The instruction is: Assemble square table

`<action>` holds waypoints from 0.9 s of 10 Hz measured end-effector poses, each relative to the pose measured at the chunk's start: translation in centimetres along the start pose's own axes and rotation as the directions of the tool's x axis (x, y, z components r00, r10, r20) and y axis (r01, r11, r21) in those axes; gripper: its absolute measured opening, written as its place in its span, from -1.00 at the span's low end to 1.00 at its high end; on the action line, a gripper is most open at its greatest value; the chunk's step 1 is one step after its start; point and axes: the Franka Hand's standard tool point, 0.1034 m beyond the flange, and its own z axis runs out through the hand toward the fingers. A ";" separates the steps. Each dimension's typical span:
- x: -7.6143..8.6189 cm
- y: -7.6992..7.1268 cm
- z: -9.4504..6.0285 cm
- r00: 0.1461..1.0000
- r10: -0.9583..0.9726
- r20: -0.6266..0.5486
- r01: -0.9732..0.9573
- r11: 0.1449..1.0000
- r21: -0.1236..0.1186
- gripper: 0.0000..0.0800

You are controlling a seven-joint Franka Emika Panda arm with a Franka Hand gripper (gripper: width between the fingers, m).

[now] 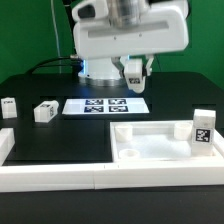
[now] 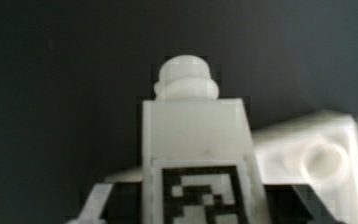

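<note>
The claw [image 1: 135,80] is clamped on one white leg [image 2: 192,120], its rounded tip pointing away, and the square top [image 1: 150,148] lies below and to one side, so a tilted grip risks missing the corner socket.

**What we cannot see**

In the wrist view the held leg [image 2: 194,125] runs off the picture's edge, its tag [image 2: 202,195] cut partway. The table top [image 2: 318,155] is a blurred shape clipped by the frame. The gripper [image 1: 134,80] clamps that leg, and its fingers are large enough in the exterior view for us to see contact. There we find the leftmost leg [image 1: 7,108] just inside the edge, the arm [image 1: 125,30] cropped above, and the marker board [image 1: 105,104] patterns too small to read.
</note>
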 end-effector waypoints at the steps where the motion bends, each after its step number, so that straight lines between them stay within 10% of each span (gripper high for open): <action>1: 0.9 -0.4 -1.1 0.996 -0.008 -0.089 0.009 1.000 0.006 -0.29; 5: 1.3 0.0 -0.2 0.929 -0.040 -0.367 0.036 0.999 -0.020 -0.29; 9: 8.3 -2.2 -0.2 0.808 -0.149 -0.571 0.130 0.989 -0.074 -0.29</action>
